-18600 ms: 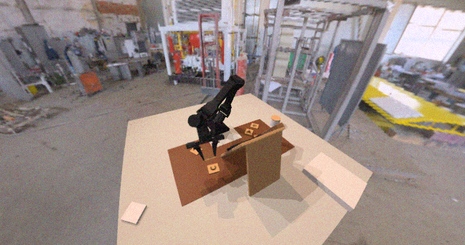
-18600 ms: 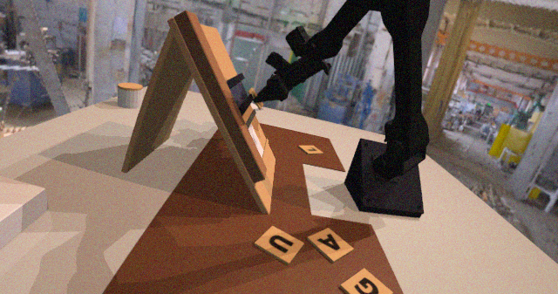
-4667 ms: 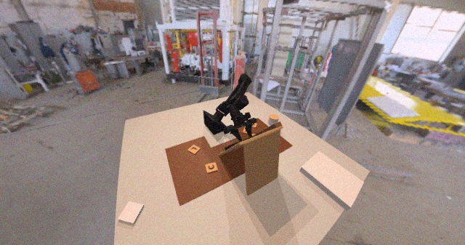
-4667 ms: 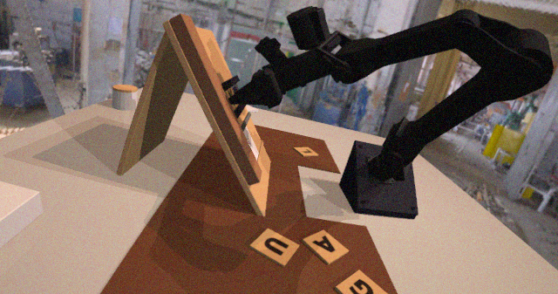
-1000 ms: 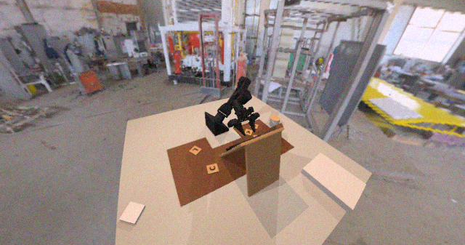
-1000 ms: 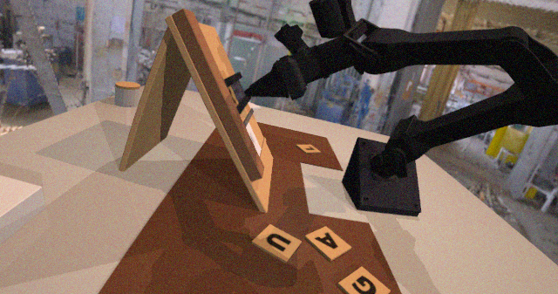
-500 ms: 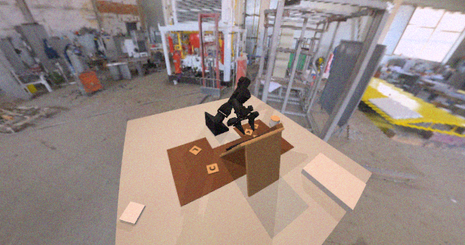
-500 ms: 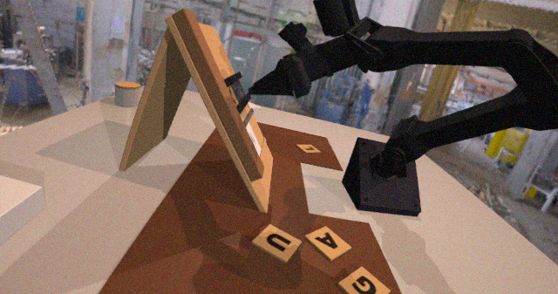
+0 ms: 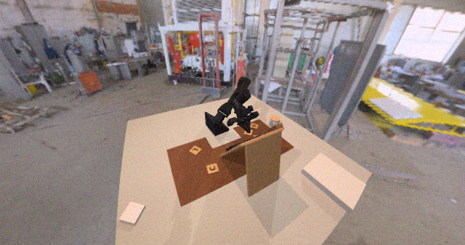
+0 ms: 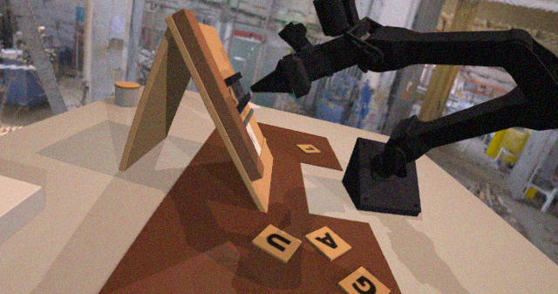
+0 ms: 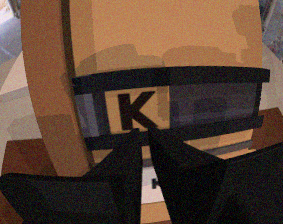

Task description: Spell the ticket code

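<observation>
The K tile (image 11: 112, 114) sits in the dark rail (image 11: 212, 75) (image 10: 244, 104) on the sloping board (image 11: 167, 30) (image 10: 216, 45), near the rail's left end with a narrow gap beside it. The rail right of K is empty. My gripper (image 11: 144, 133) (image 10: 253, 88) is shut and empty, its tips just in front of K's lower edge. The ticket (image 11: 149, 195) below is mostly hidden by my fingers; only a K shows. A C tile (image 9: 213, 169) lies on the mat (image 9: 185, 187). A U tile (image 10: 277, 242), an A tile (image 10: 328, 242) and a G tile (image 10: 364, 282) lie flat.
Another tile (image 9: 195, 150) (image 10: 309, 148) lies on the mat, its letter unclear. The board's rear support (image 9: 263, 165) stands on the counter. A large pale block (image 9: 334, 179), a small pale block (image 9: 132, 212) and an orange-topped can (image 9: 275, 121) stand around the mat.
</observation>
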Controlling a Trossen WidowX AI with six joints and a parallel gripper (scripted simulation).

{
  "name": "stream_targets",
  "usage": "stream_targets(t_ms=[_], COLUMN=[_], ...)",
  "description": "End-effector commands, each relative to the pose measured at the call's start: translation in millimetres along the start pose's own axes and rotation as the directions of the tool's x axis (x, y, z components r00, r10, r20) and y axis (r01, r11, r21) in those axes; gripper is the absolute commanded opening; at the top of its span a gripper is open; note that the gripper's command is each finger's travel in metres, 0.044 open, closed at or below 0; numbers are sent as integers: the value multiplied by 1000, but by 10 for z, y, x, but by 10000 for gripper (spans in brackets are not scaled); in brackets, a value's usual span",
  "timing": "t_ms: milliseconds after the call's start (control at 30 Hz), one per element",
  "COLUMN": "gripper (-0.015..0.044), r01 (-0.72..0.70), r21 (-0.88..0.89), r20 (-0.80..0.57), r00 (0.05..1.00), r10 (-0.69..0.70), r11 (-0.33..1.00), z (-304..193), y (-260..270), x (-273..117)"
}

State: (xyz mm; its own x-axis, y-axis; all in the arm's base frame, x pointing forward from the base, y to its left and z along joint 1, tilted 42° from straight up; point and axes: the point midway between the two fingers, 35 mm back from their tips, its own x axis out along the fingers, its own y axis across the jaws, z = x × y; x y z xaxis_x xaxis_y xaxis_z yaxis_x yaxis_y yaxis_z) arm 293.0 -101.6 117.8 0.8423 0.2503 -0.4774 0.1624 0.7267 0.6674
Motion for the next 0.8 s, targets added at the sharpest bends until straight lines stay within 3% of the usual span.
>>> stream_targets(t_ms=[0,267,500,767], gripper=[0,0,0,0], r01=[0,9,64,29], r21=[0,0,-16,-20], r20=[0,-23,-274,-560], r00=[1000,1000,960,828], r10=[0,-9,-66,-35], r11=[1000,1000,998,999], z=[0,20,162,230], y=[0,-22,-213,-336], x=[2,19,150,190])
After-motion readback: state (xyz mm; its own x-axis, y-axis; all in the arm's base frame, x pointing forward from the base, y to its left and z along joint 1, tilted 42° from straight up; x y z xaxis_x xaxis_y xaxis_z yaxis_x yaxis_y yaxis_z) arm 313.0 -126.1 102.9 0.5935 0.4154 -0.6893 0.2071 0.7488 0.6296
